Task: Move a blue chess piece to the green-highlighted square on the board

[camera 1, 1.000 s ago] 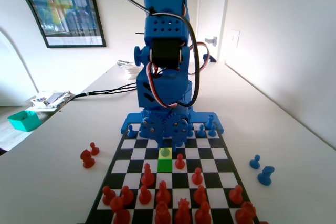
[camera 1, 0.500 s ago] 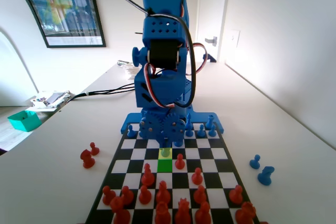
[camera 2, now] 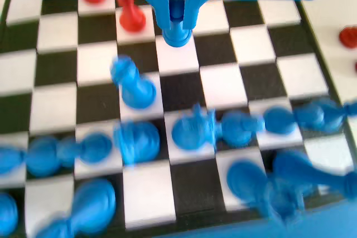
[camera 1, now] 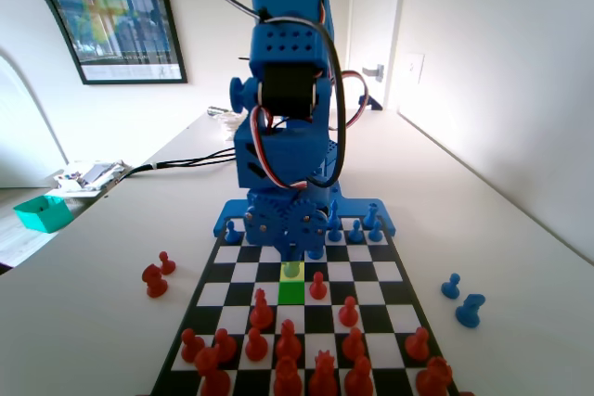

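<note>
The blue chess piece (camera 2: 176, 32), a small pawn, stands on a white square of the board (camera 2: 223, 85) in the wrist view. My gripper (camera 2: 176, 10) hangs straight over it, with the jaws shut. In the fixed view my gripper (camera 1: 295, 255) is low on the board (camera 1: 243, 273), and the pawn (camera 1: 293, 270) shows just under it on the yellow square. The green-highlighted square (camera 1: 291, 292) lies directly in front of the pawn, one square nearer the camera, with nothing on it.
A red pawn stands just right of the green square, with several more red pieces behind it. Taken red pieces (camera 1: 154, 278) lie left of the board and blue ones (camera 1: 461, 301) right. In the wrist view, a blue piece (camera 2: 134, 85) and a red pawn (camera 2: 131, 18) stand near the gripper.
The gripper has closed above the pawn on the yellow square, and the pawn still shows below the jaws in the fixed view. The pieces have not moved.
</note>
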Motion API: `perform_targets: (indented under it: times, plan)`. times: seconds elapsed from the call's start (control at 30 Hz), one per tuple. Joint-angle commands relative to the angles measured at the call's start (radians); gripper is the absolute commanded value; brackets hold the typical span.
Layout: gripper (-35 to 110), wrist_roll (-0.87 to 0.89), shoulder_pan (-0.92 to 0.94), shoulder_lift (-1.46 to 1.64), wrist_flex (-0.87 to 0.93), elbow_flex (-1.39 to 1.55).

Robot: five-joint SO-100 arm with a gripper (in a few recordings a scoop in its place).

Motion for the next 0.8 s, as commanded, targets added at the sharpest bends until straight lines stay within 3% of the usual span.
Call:
perform_targets:
  times: [0.0,0.77]
  plan:
    - [1,0.005,0.02,0.02,0.034,-0.074]
    - [2,0.034,0.015,-0.063,0.02,-0.149]
